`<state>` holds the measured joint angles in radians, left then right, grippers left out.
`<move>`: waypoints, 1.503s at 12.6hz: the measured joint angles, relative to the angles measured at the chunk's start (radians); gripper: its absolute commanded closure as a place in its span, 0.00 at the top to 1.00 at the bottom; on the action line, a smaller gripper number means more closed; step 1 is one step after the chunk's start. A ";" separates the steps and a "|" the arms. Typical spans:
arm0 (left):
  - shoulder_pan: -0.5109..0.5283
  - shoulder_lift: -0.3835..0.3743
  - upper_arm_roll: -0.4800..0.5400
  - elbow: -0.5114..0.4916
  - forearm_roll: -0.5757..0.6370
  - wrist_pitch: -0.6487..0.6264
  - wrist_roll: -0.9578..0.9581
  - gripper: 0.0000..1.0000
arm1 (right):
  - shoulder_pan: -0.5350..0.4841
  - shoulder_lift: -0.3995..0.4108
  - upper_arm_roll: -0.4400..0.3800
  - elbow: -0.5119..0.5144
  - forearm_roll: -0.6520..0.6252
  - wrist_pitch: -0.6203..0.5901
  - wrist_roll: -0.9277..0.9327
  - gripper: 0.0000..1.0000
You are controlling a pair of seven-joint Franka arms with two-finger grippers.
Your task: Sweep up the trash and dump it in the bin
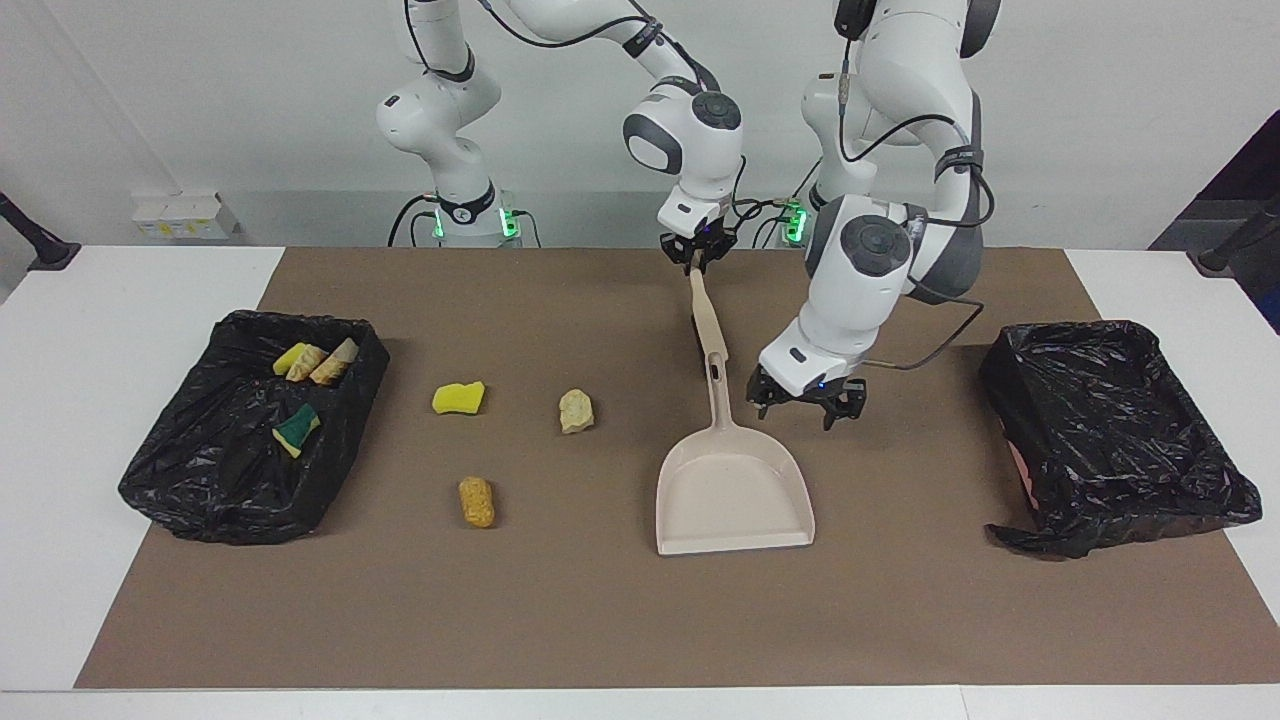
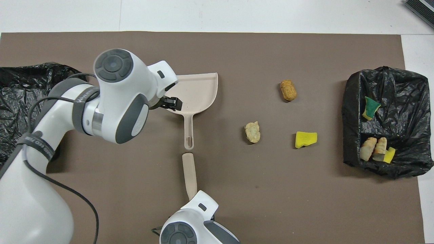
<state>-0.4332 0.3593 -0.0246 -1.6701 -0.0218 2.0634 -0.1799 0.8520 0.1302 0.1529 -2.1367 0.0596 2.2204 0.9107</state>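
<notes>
Three trash scraps lie on the brown mat: a yellow sponge chunk (image 1: pixel 459 397) (image 2: pixel 306 139), a tan lump (image 1: pixel 575 411) (image 2: pixel 252 131) and an orange lump (image 1: pixel 476 501) (image 2: pixel 288 90). The beige dustpan (image 1: pixel 735 490) (image 2: pixel 196 91) lies flat mid-table, handle toward the robots. My right gripper (image 1: pixel 697 256) is shut on the beige brush (image 1: pixel 706 315) (image 2: pixel 190 174), which slants down to the dustpan's handle; its bristles are hidden. My left gripper (image 1: pixel 805 400) (image 2: pixel 171 101) is open and empty, raised over the dustpan's edge, toward the left arm's end.
A black-lined bin (image 1: pixel 180 470) (image 2: pixel 407 88) at the right arm's end holds several scraps, among them a green-backed sponge (image 1: pixel 296 428). A second black-lined bin (image 1: pixel 1110 430) (image 2: pixel 20 98) stands at the left arm's end.
</notes>
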 measured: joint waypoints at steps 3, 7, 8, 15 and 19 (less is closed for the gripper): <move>-0.085 0.025 -0.001 -0.022 0.000 0.037 -0.115 1.00 | 0.011 -0.008 0.000 0.001 0.000 -0.020 0.087 0.00; -0.122 0.062 0.007 -0.049 -0.045 0.037 -0.153 0.99 | 0.004 -0.116 -0.005 -0.058 0.000 -0.124 0.112 0.00; -0.122 0.062 0.013 -0.049 -0.076 0.035 -0.153 0.92 | -0.004 -0.168 -0.007 -0.107 0.000 -0.132 0.112 0.00; -0.122 0.035 0.018 -0.044 -0.101 -0.069 -0.187 0.00 | -0.173 -0.422 -0.011 -0.265 -0.002 -0.309 0.127 0.00; -0.121 0.027 0.021 -0.035 -0.101 -0.074 -0.230 0.00 | -0.360 -0.487 -0.015 -0.308 -0.049 -0.369 0.126 0.00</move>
<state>-0.5544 0.3864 -0.0035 -1.7053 -0.1231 1.9892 -0.4103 0.4923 -0.3567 0.1377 -2.4448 0.0109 1.8519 1.0367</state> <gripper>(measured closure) 0.678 0.744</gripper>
